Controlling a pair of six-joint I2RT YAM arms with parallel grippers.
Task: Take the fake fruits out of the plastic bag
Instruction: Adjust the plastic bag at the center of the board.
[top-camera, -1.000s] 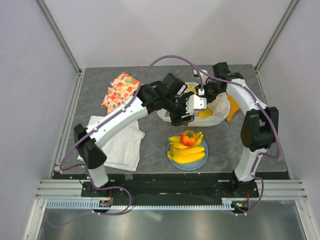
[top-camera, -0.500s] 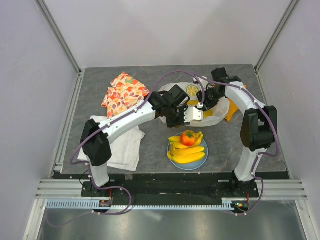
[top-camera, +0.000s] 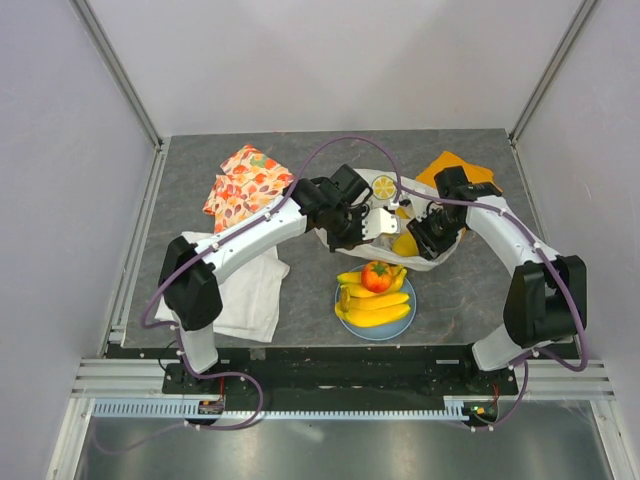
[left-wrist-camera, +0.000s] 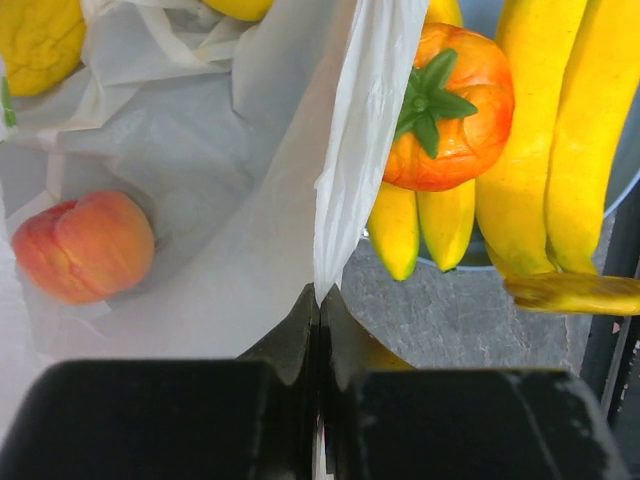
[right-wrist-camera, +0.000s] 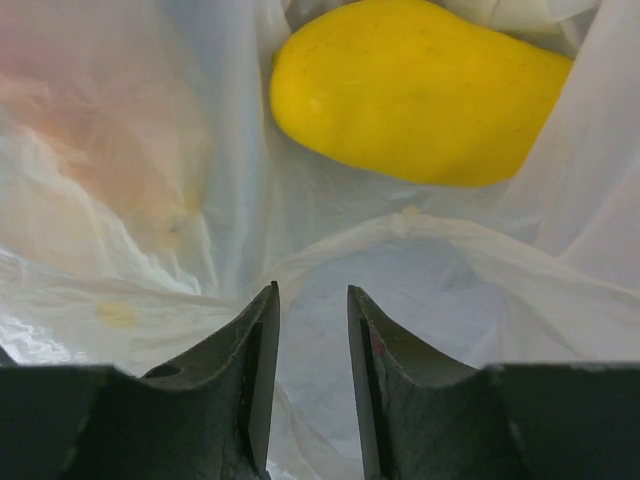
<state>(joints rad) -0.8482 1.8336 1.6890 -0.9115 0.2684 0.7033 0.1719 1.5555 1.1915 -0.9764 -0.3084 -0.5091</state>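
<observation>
The left gripper (left-wrist-camera: 320, 300) has its two black fingers pressed flat together, pinching the free edge of the thin, crinkly white translucent plastic bag (left-wrist-camera: 220, 150). That edge rises straight up from the tips in the left wrist view. Inside the bag, left of the pinched edge, a glossy pink-orange plastic peach (left-wrist-camera: 85, 245) lies on the film.

The right gripper (right-wrist-camera: 310, 300) is lowered into the same bag with its jaws a narrow gap apart, and bag film shows through the gap. Just ahead of its tips a smooth yellow plastic fruit (right-wrist-camera: 420, 90) rests in the folds.

The bag lies at the middle of the grey stone-patterned table (top-camera: 200, 160). A round yellow lemon slice (top-camera: 384, 186) sits at its far side.

Just in front of the bag stands a round light-blue plate (top-camera: 380, 335). It holds long yellow plastic bananas (left-wrist-camera: 540, 150), with a red-orange round fruit with a green top (left-wrist-camera: 450, 105) on top of them.
</observation>
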